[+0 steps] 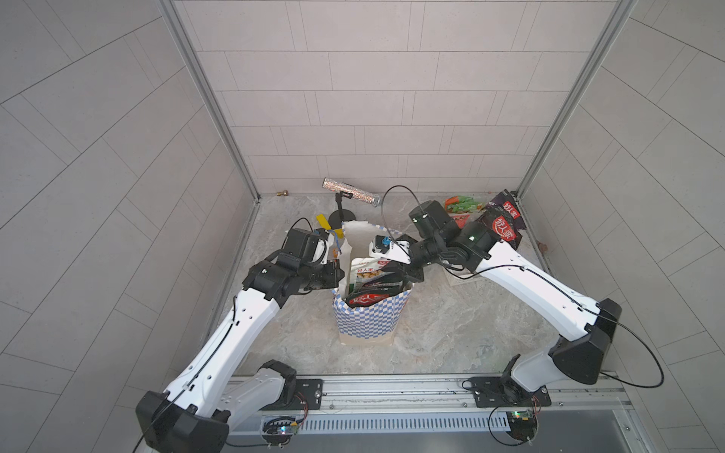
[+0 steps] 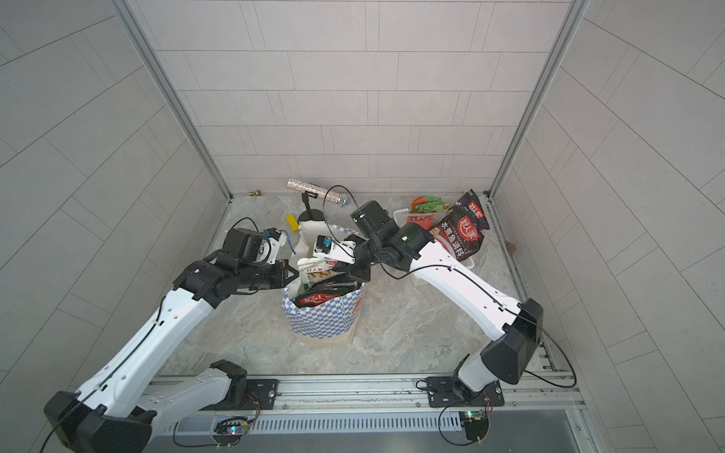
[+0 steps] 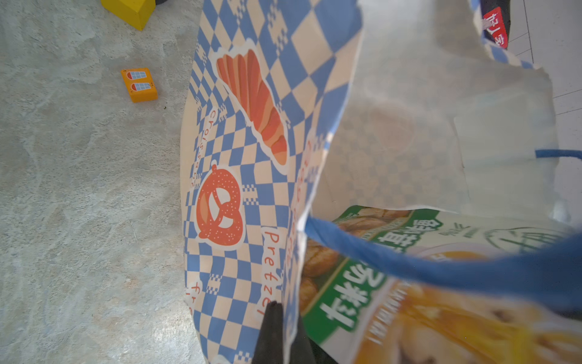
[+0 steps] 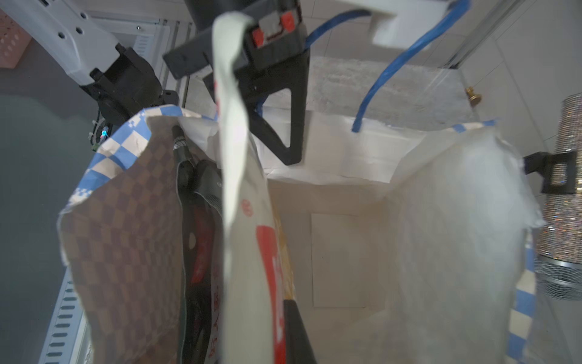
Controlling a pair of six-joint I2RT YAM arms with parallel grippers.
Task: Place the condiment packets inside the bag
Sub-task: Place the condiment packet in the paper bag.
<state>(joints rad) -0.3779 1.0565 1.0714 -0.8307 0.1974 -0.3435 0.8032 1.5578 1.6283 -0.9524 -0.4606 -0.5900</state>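
The blue-and-white checkered bag (image 1: 370, 319) (image 2: 325, 319) stands open mid-floor in both top views. My left gripper (image 1: 340, 276) (image 3: 285, 340) is shut on the bag's left rim (image 3: 291, 283), pinching the paper wall. My right gripper (image 1: 396, 270) (image 4: 267, 334) reaches into the bag's mouth. It is shut on a white-and-green condiment packet (image 1: 365, 272) (image 4: 248, 283) that stands upright inside. One of its fingers (image 4: 296, 334) shows; the other is hidden behind the packet. A dark maroon packet (image 1: 367, 300) (image 2: 319, 300) leans inside against the near wall.
More packets, dark maroon (image 2: 461, 235) and green (image 2: 429, 204), lie in a white basket (image 2: 402, 215) at the back right. A glittery tube (image 1: 351, 192) on a black stand and a yellow block (image 1: 323, 221) are behind the bag. A small orange block (image 3: 139, 84) lies left of it.
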